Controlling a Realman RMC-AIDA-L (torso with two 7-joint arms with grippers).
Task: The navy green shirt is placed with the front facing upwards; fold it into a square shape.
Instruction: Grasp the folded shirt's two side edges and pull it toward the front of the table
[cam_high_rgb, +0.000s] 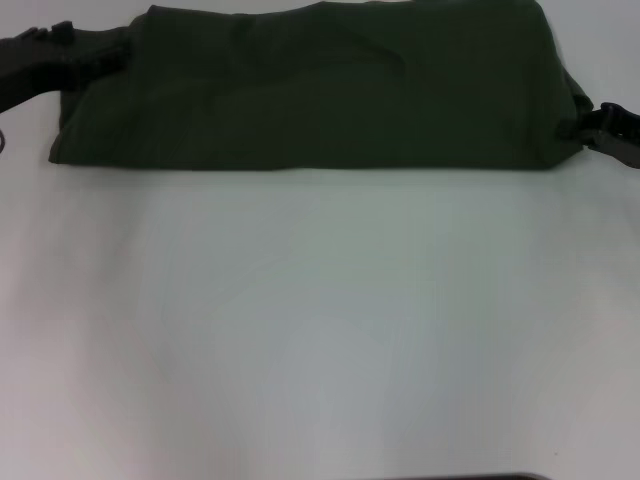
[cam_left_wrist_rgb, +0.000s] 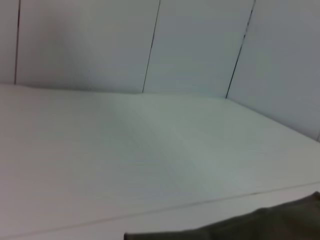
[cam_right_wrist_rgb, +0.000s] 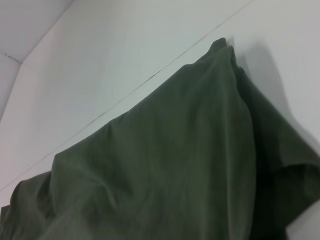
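Shirt: your navy green shirt (cam_high_rgb: 310, 90) lies folded at 12 o'clock, plain side up.
Left gripper (cam_high_rgb: 100, 55): at its 9 o'clock edge; grip open or closed, can't tell.
Right gripper (cam_high_rgb: 590, 128): at 3 o'clock edge; can't tell.

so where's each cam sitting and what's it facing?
Head: high on the robot, looking forward and down at the shirt across the far table; left gripper and right gripper at its two ends.
Left wrist: low over the table, facing wall panels; shirt edge only, no robot parts.
Right wrist: close on the shirt's folds; no robot parts.
All three share the shirt and table.
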